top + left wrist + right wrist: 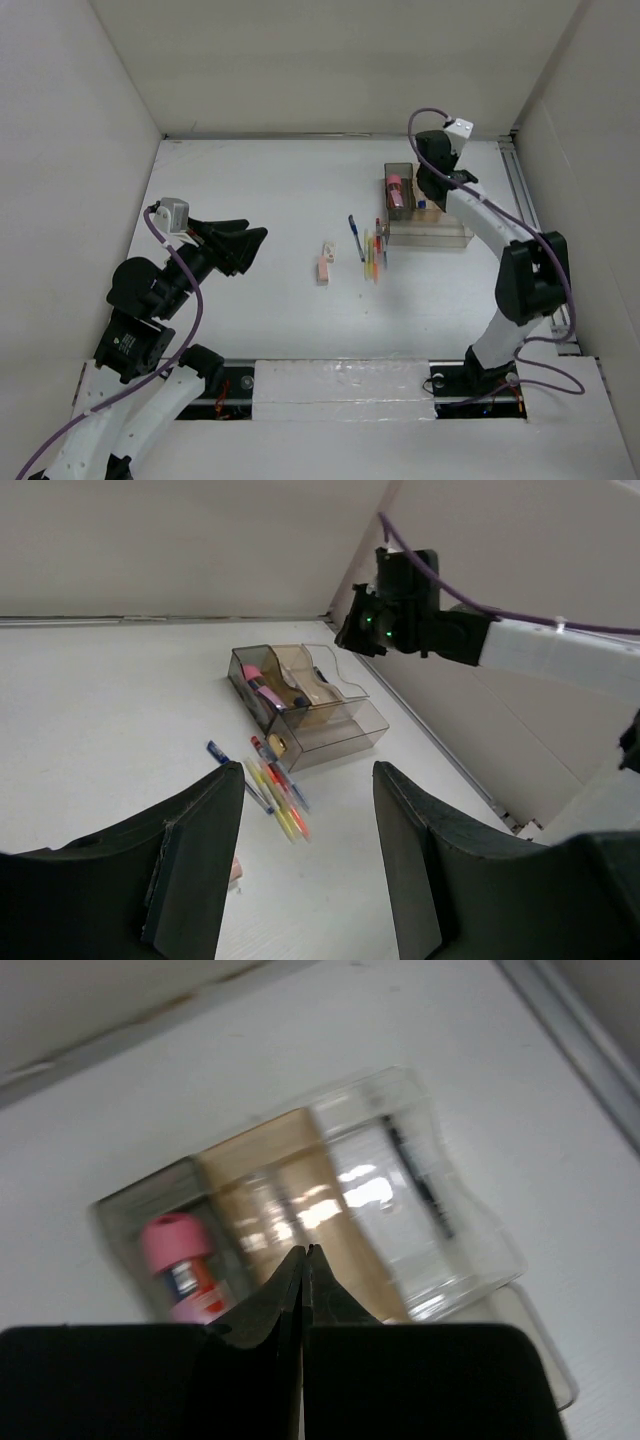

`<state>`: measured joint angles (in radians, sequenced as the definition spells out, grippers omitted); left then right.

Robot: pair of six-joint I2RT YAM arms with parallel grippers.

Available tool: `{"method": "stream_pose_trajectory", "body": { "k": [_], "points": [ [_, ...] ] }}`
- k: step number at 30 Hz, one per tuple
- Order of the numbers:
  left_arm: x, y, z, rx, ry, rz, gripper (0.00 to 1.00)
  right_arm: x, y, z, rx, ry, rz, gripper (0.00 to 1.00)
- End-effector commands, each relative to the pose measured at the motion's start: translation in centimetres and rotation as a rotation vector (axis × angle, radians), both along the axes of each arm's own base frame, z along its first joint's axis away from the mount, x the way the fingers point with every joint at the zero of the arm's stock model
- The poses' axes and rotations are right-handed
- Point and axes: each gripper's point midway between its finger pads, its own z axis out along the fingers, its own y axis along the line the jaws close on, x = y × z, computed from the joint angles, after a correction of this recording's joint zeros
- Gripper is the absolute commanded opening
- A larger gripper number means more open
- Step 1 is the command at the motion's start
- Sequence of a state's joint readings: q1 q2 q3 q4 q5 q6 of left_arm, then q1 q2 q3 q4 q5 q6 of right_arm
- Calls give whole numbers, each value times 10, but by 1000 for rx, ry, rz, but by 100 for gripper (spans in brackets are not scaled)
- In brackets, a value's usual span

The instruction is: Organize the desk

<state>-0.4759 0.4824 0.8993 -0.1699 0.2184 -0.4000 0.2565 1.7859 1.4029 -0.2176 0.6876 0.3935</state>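
**Right arm over the tray at the far right, open surface to the left**

The desk (270, 190) fills the floor between white walls (80, 150), with its metal rail (517, 195) along the right edge. The clear tray (440, 236) sits at the far right, near that rail, with only a narrow strip of bare top between them. The right gripper (305, 1256) hangs over the tray, its jaws pressed together with nothing between them. The left gripper (310, 780) is raised over the left side, its fingers spread and empty, pointing toward the middle.

Just left of the tray lie a blue pen (355, 237) and a bunch of markers (373, 256), and a pink block (324, 268) lies a little apart from them. Open surface lies between these and the left gripper, and from them to the back wall.

The right wrist view is blurred. A pink-capped tube (178, 1252) shows in one end compartment, and the other contents cannot be made out. From above, the right wrist hides its own fingertips. In the left wrist view, a finger covers most of the pink block.
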Motion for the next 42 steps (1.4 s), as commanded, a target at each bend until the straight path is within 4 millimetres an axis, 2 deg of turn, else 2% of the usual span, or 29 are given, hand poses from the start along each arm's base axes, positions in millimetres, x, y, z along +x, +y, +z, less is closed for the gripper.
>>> {"method": "stream_pose_trajectory", "body": {
  "k": [1,2,3,4,5,7,8,9,10,11,13,14,15,18,20,24,26,29,33,42],
  "points": [
    [1,1,12,-7,-40,6,50,-34,101,34,222,-96,207,0],
    [1,1,12,-6,-39,6,50,-48,116,19,243,-64,252,0],
    [1,1,12,-7,-40,4,50,-62,136,23,289,-65,318,0],
    [0,0,12,-7,-41,3,50,-78,163,18,322,-53,373,0],
    [0,0,12,-7,-42,3,50,-87,176,13,335,-44,406,0],
    [-1,1,14,-8,-47,0,50,-114,198,-12,336,18,449,0],
    [-1,1,14,-9,-46,1,50,-122,202,-23,330,45,452,0],
    [0,2,13,-8,-45,9,50,-139,201,-51,307,105,422,0],
    [0,2,13,-9,-46,12,50,-145,190,-66,294,123,372,0],
    [0,2,13,-9,-46,12,50,-147,195,-66,294,125,384,0],
    [1,1,12,-7,-42,9,50,-154,183,-77,286,131,333,4],
    [1,0,12,-6,-41,4,50,-159,174,-83,325,142,298,10],
    [2,-1,11,-5,-38,1,50,-155,169,-81,356,129,293,13],
    [3,-2,8,-1,-30,-2,50,-159,161,-83,419,146,290,24],
    [3,-3,8,1,-27,-7,50,-160,158,-88,434,175,288,26],
    [3,-2,9,-3,-30,-1,50,-161,158,-106,435,216,279,28],
    [4,-1,8,-2,-29,2,50,-156,154,-112,449,227,264,28],
    [4,-4,7,0,-27,-8,50,-152,158,-118,465,242,275,29],
    [4,-4,8,1,-25,-8,50,-141,146,-123,461,236,231,29],
    [3,-4,7,0,-28,-13,50,-134,149,-125,448,248,234,29]
  ]
}}
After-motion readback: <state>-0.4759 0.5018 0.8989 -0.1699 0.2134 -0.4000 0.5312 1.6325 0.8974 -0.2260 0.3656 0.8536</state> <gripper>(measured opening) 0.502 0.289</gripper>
